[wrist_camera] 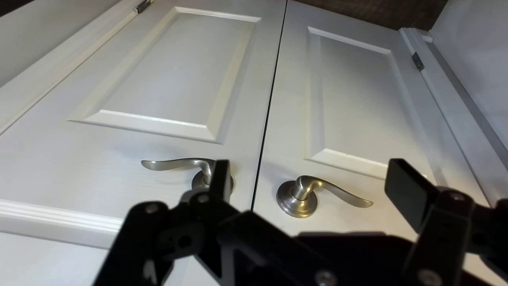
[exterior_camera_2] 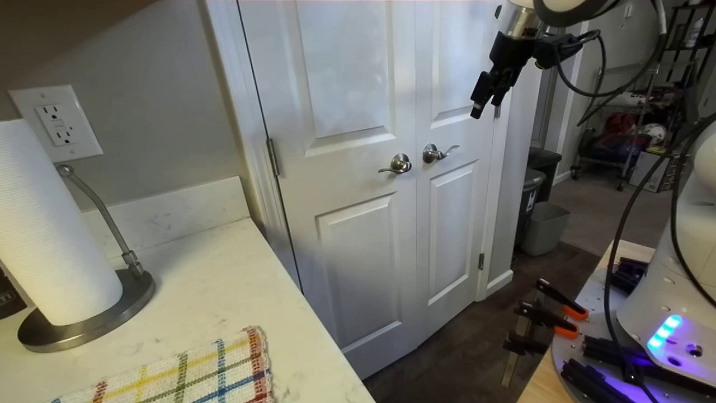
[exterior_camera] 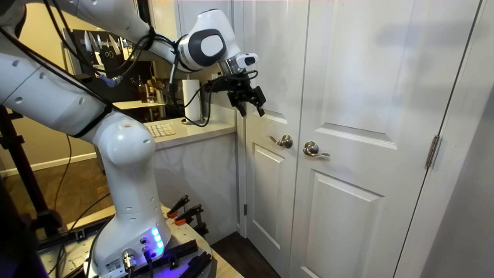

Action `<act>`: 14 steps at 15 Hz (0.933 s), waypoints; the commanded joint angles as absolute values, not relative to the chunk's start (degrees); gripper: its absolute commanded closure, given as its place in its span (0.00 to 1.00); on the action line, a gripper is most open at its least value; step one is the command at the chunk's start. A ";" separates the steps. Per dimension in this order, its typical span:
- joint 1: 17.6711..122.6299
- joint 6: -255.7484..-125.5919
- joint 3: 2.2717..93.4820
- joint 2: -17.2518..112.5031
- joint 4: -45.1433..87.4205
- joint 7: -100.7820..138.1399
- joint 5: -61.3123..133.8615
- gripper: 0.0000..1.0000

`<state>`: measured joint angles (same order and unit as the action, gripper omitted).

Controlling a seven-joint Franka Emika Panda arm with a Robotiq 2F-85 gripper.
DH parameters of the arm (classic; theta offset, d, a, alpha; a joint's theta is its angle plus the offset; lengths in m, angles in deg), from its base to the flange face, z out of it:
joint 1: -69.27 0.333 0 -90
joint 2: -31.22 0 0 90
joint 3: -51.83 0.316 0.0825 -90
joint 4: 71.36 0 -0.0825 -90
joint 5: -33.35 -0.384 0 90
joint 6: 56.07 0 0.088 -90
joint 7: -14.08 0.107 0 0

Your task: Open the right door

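Observation:
The right door (exterior_camera: 386,166) is a tall white panelled leaf, closed against the left leaf; it also shows in an exterior view (exterior_camera_2: 456,196). Its silvery lever handle (exterior_camera: 312,149) is at its left edge. The wrist view is upside down, so the right door (wrist_camera: 170,87) lies on its left there. One finger partly covers that handle (wrist_camera: 174,164). My gripper (exterior_camera: 252,112) is open and empty, above handle height and in front of the left leaf. In the wrist view the left leaf's handle (wrist_camera: 299,198) shows between the spread fingers, farther off and untouched.
The left leaf (exterior_camera: 266,162) is closed beside the right door. A counter (exterior_camera_2: 207,285) with a paper towel roll (exterior_camera_2: 50,224) and a checked cloth (exterior_camera_2: 190,375) adjoins it. Clamps (exterior_camera: 189,214) sit on the robot's base. Bins (exterior_camera_2: 542,226) stand beyond the doors.

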<state>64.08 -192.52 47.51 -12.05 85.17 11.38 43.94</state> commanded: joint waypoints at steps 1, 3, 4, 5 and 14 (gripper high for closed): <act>63.67 -192.44 47.93 -12.04 85.09 11.05 43.46 0.00; 63.67 -192.44 47.93 -12.04 85.09 11.05 43.46 0.00; 63.67 -192.44 47.93 -12.04 85.09 11.05 43.46 0.00; 63.59 -191.82 48.96 -11.46 84.80 12.15 43.60 0.00; 60.12 -189.25 59.82 -3.95 78.32 31.60 44.80 0.00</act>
